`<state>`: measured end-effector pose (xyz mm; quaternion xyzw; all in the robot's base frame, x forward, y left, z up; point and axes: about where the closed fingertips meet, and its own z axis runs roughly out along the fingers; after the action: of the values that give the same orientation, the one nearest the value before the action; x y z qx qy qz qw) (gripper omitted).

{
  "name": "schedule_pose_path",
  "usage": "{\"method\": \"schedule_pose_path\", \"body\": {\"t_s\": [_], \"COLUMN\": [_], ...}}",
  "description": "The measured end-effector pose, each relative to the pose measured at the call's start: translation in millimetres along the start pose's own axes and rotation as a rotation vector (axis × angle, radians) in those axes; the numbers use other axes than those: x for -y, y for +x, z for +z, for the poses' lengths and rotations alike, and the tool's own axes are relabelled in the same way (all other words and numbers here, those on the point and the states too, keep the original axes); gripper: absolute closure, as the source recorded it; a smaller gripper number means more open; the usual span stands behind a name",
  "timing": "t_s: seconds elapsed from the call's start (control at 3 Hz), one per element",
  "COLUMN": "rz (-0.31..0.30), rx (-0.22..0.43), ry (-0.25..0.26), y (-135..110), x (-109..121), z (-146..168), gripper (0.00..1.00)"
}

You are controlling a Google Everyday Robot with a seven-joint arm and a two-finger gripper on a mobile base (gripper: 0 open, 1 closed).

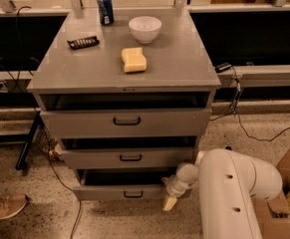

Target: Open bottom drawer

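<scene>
The grey cabinet (84, 71) has three drawers. The bottom drawer (109, 191) has the narrowest front and a small black loop handle (133, 194). It stands pulled out a little, with a dark gap above its front. My gripper (170, 202) hangs from the white arm (234, 193) at the drawer's right front corner, close to the floor, to the right of the handle. The middle drawer (130, 158) and the top drawer (126, 121) above it are also pulled out slightly.
On the cabinet top are a blue can (104, 8), a white bowl (145, 29), a yellow sponge (134, 59) and a dark snack bar (83, 42). A cardboard box (286, 198) stands at the right. A shoe (5, 207) is at the lower left. Cables run on the floor.
</scene>
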<state>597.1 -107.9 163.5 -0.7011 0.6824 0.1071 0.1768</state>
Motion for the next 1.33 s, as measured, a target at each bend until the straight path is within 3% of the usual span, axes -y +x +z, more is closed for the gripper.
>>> {"method": "schedule_pose_path", "body": {"t_s": [0.67, 1.0, 1.33], "rz": [0.062, 0.062, 0.062], "rx": [-0.001, -0.001, -0.001], "ry": [-0.041, -0.041, -0.041], "y": [13, 12, 12], "x": [-27, -27, -27], "z": [-1, -3, -3], "gripper": [0.66, 0.89, 1.00]}}
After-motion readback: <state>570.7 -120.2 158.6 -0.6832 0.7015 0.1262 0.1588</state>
